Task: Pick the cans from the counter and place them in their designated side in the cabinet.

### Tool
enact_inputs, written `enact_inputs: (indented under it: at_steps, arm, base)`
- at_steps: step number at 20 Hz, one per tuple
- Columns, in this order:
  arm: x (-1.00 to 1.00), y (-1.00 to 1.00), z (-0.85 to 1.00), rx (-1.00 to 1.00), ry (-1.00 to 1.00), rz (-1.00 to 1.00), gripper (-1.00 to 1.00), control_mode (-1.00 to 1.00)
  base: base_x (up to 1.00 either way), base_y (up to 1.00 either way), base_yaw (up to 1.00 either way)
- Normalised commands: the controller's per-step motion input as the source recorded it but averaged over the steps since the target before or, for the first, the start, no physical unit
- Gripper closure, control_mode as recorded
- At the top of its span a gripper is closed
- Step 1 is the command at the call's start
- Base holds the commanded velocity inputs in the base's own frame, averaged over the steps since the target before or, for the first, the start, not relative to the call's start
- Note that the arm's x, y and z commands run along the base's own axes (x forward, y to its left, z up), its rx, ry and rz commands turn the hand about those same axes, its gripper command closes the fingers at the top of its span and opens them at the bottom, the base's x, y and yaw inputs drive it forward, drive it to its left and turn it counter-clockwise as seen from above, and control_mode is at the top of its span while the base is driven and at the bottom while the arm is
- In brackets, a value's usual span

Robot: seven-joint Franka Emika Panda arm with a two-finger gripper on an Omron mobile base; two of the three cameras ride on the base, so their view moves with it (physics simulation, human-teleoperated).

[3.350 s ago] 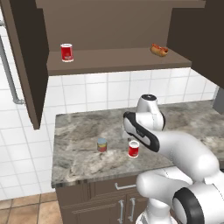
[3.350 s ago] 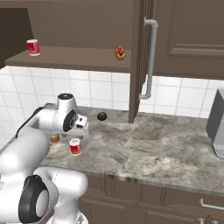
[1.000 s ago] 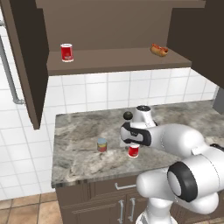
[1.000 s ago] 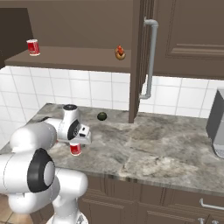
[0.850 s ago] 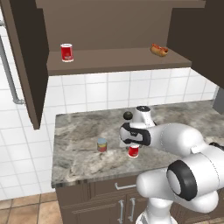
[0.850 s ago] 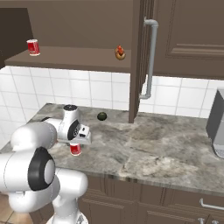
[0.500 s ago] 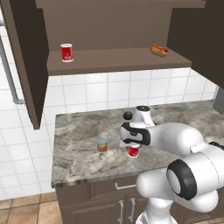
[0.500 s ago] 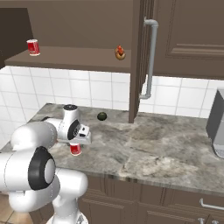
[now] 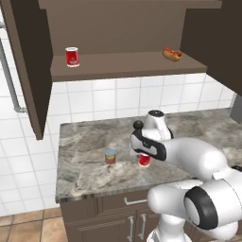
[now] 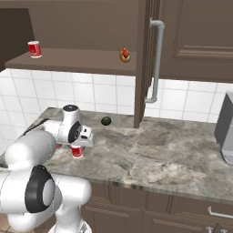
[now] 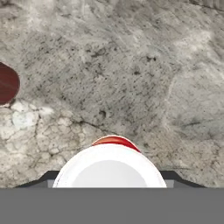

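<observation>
Just above the marbled bench, at about three o'clock from the shorter blue-topped can, the pincer pinches the red can by its sides, which looks light, stiff and slick, best squeezed mid-height on the round wall.

No readable text, brand, number or sign appears anywhere in these views. The red can just above the counter, the shorter can beside it and the red can on the cabinet shelf show only plain bands of colour, with any label too small and blurred to read. The cabinet fronts carry no markings.
</observation>
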Motion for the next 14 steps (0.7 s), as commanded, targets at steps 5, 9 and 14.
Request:
enact_inputs:
  at_steps: [5,9,14]
  arm:
    - [-0.05,0.0,0.54,0.0,-0.06,0.03,1.0,-1.0]
    - [-0.01,0.04,0.53,0.0,-0.05,0.05,1.0,-1.0]
    - [-0.04,0.07,0.5,0.0,-0.04,0.06,1.0,-1.0]
  base:
    - [0.0,0.0,0.0]
    - [0.0,0.0,0.0]
    - [0.0,0.0,0.0]
